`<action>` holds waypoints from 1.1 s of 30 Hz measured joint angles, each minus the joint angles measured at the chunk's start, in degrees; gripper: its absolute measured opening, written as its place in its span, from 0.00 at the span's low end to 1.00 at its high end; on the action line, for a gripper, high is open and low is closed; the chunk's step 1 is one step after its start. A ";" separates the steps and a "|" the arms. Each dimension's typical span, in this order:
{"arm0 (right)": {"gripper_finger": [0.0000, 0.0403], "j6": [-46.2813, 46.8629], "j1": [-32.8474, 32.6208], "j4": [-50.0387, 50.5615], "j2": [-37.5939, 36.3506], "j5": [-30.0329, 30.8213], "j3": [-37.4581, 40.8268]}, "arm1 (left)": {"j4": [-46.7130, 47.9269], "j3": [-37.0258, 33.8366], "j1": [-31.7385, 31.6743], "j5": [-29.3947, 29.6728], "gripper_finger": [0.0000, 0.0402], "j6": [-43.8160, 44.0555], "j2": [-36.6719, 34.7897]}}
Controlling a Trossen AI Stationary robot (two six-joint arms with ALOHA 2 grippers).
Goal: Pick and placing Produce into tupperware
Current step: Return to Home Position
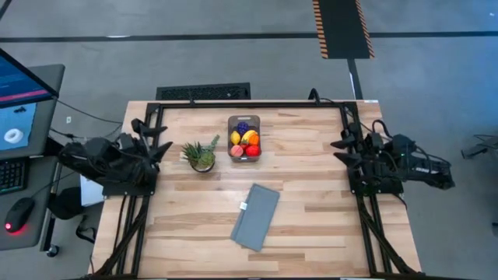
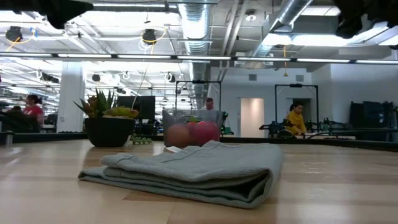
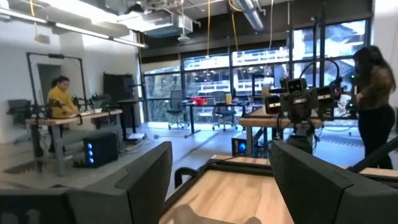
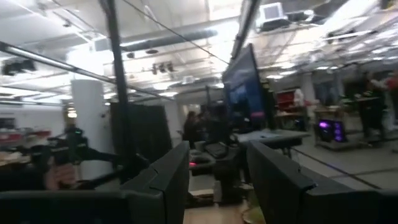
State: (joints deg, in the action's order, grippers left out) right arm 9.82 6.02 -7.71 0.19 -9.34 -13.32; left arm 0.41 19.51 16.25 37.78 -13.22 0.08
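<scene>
The tupperware [image 1: 243, 138], a small clear-grey tub, stands on the table's far middle with the produce [image 1: 244, 141] inside it: purple grapes, a yellow lemon, an orange, a pink peach and a red fruit. In the low view the tub [image 2: 193, 127] shows behind a folded cloth, with a peach and a red fruit in it. My left gripper [image 1: 159, 144] waits at the table's left edge, open and empty; its fingers show apart in the left wrist view [image 3: 217, 180]. My right gripper [image 1: 340, 148] waits at the right edge, open and empty, as in the right wrist view [image 4: 217, 180].
A succulent plant in a dark pot [image 1: 201, 155] stands just left of the tub. A folded grey-blue cloth [image 1: 256, 216] lies in the near middle of the table. A dark frame [image 1: 249, 104] runs along the table's far and side edges. People stand in the room beyond.
</scene>
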 joint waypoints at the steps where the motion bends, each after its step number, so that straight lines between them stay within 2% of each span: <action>1: 0.45 0.12 -0.36 -0.23 0.02 -0.44 0.00 | -0.46 -0.54 0.00 -0.02 0.64 0.54 0.00; 12: 0.45 -0.85 -4.18 -2.73 -0.04 2.03 2.42 | -17.81 -11.37 0.00 0.54 0.64 1.15 -0.02; 19: 0.46 -0.69 -4.55 -4.33 -0.04 3.40 4.35 | -18.87 -13.06 0.00 1.60 0.64 3.12 -0.02; 25: 0.46 0.13 -4.55 -2.88 -0.02 3.40 4.35 | -26.74 -18.91 0.01 1.71 0.64 4.87 0.00; 33: 0.45 1.71 -4.55 -0.31 -0.04 3.40 4.31 | -23.01 -18.84 0.00 1.47 0.64 8.32 0.00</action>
State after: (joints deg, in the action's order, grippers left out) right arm 11.53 1.48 -8.02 0.14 -5.93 -9.02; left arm -22.60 0.67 16.25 39.25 -4.90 0.08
